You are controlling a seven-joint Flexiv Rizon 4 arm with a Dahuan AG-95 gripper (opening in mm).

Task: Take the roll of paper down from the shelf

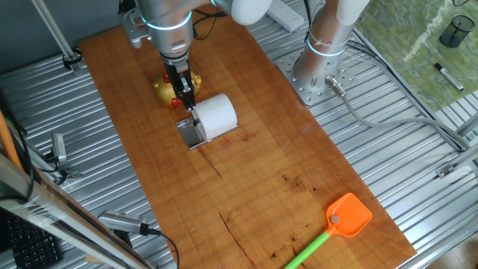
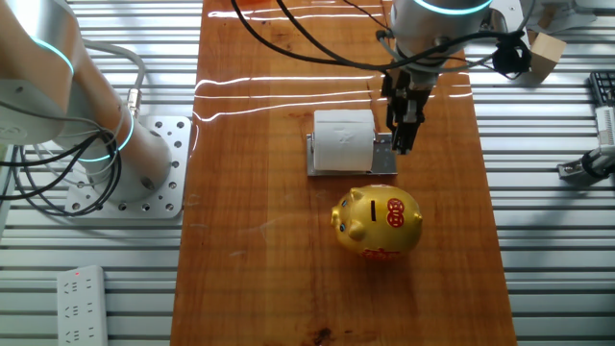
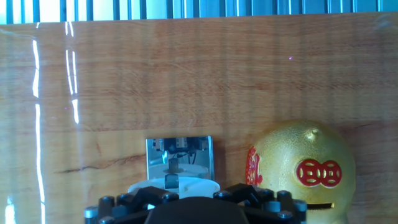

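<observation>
The roll of paper (image 1: 216, 116) is a white cylinder lying on its side on the shelf (image 1: 192, 134), a small shiny silver stand on the wooden table. In the other fixed view the roll (image 2: 343, 139) covers the left part of the shelf (image 2: 382, 159). My gripper (image 2: 402, 144) hangs over the bare right part, just beside the roll's end. Its fingers (image 1: 190, 104) look wide open with nothing between them. The hand view shows the shelf top (image 3: 186, 149) mirroring the hand, and the roll's white edge (image 3: 193, 185) at the bottom.
A gold and red piggy bank (image 2: 378, 223) stands close beside the shelf, also in the hand view (image 3: 298, 168). An orange toy shovel (image 1: 349, 215) lies at the table's near end. The arm's base (image 1: 321, 71) stands beside the table.
</observation>
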